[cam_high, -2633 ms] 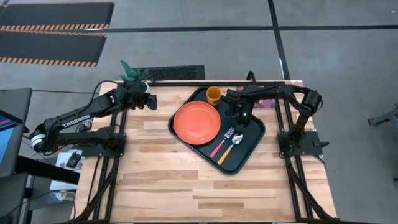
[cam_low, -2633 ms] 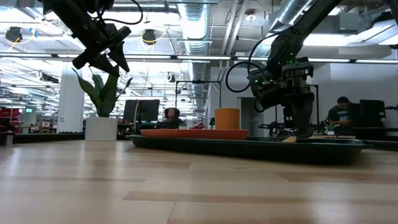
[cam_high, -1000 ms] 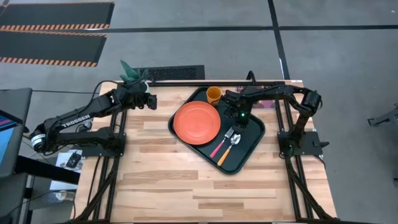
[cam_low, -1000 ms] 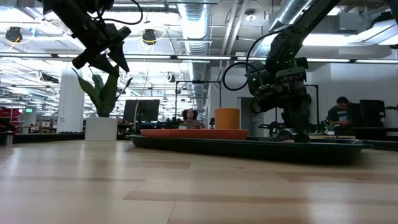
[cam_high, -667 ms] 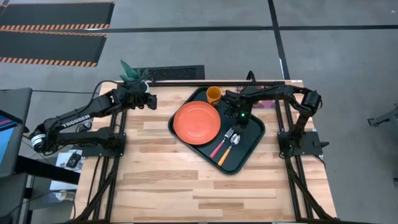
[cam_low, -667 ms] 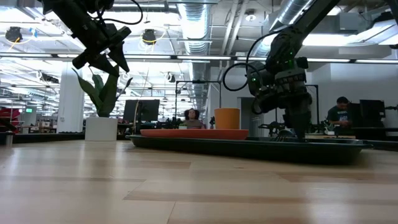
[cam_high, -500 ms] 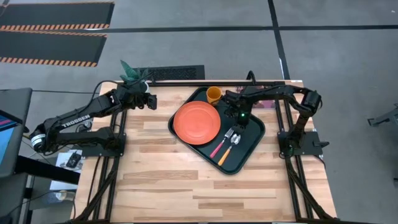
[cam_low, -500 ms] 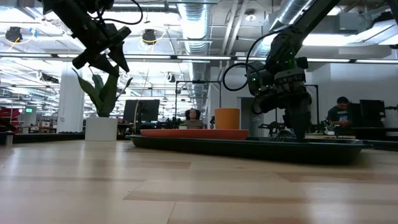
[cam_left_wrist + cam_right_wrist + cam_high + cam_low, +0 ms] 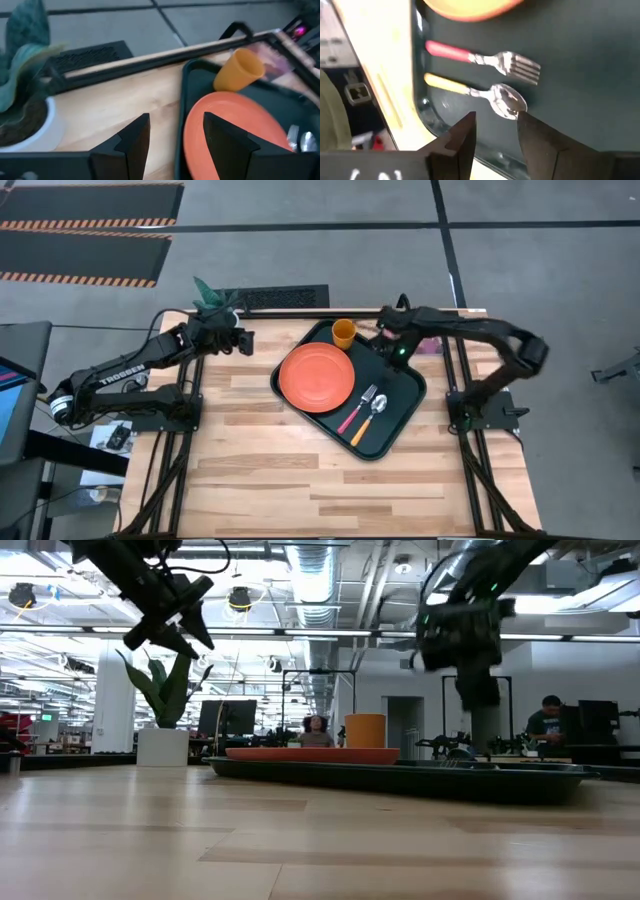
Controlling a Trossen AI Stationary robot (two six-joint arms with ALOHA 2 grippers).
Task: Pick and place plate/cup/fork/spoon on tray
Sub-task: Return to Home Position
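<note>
The dark tray (image 9: pixel 405 395) lies on the table's far right part. On it rest the orange-red plate (image 9: pixel 317 377), the orange-yellow cup (image 9: pixel 343 333) upright at the far corner, the pink-handled fork (image 9: pixel 356 411) and the orange-handled spoon (image 9: pixel 369 418), side by side. My right gripper (image 9: pixel 397 357) hangs open and empty above the tray, on the far side of the fork (image 9: pixel 485 58) and the spoon (image 9: pixel 475 92); the right wrist view (image 9: pixel 495 135) shows the gap between its fingers. My left gripper (image 9: pixel 246 340) is open and empty (image 9: pixel 175 142), raised over the table left of the tray.
A potted plant (image 9: pixel 214 300) stands at the far edge by my left gripper. A reddish picture book (image 9: pixel 430 346) lies by the tray's far right side. Bare wooden table (image 9: pixel 300 480) spreads over the near half.
My right gripper has risen clear of the tray and gone a little toward the table's far edge, while its arm's elbow has swung out to the right. The fork and spoon lie where they were.
</note>
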